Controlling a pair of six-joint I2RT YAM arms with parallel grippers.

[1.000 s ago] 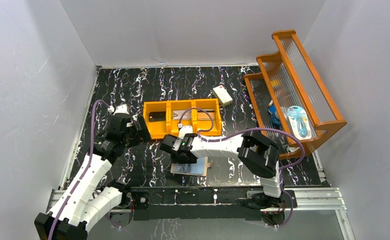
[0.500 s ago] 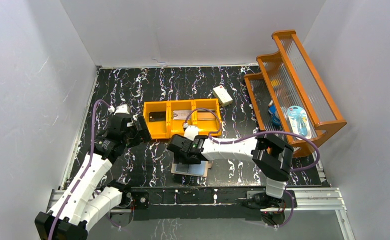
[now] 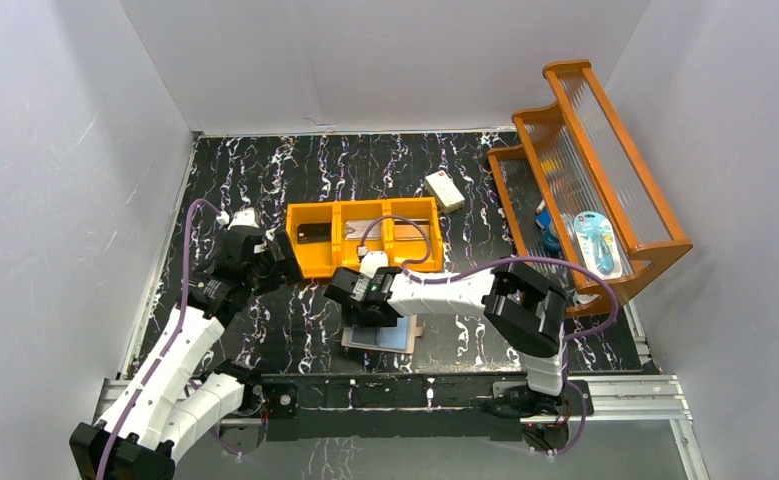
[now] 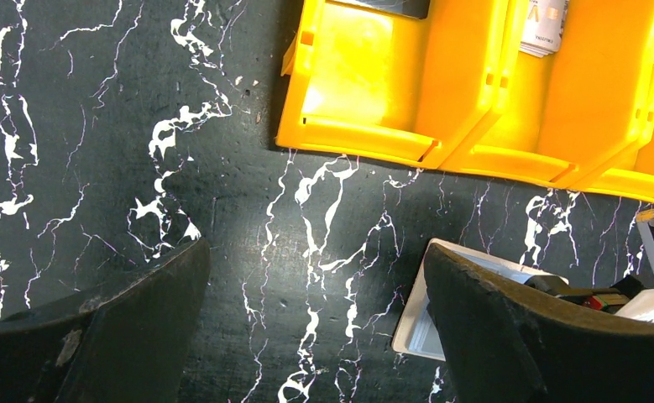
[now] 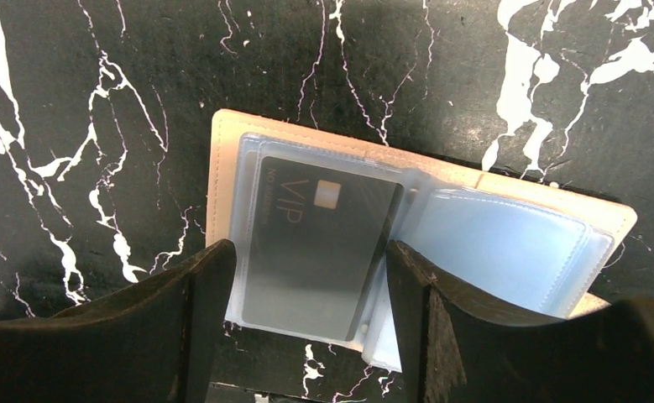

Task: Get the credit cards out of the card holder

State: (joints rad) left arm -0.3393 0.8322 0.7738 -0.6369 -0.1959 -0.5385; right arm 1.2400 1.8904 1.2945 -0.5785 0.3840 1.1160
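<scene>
**Card holder** (image 5: 508,239): peach-pink bifold, lying open and flat by the middle of the near edge of the worktop (image 3: 265,170). It has glossy pale blue-grey plastic pockets.

**Contents left:** a black VIP card (image 5: 323,210), thin, matte and round-cornered, sits in the left pocket. The right pocket looks empty.

**Already out, by the look of it:** a dark card (image 3: 313,234) and a silver-grey card (image 3: 365,228) lie in the left and middle compartments of the orange bin (image 4: 365,138), which is hard moulded plastic.

**Your right claw** (image 5: 311,252): released, its jaws spread to either side of the black card and grasping nothing.

**Your left claw** (image 4: 315,252): fully released over bare marbled worktop, near the bin's left end.

**Progress:** I'd judge you are nearly done, with this one card still to pull.
</scene>
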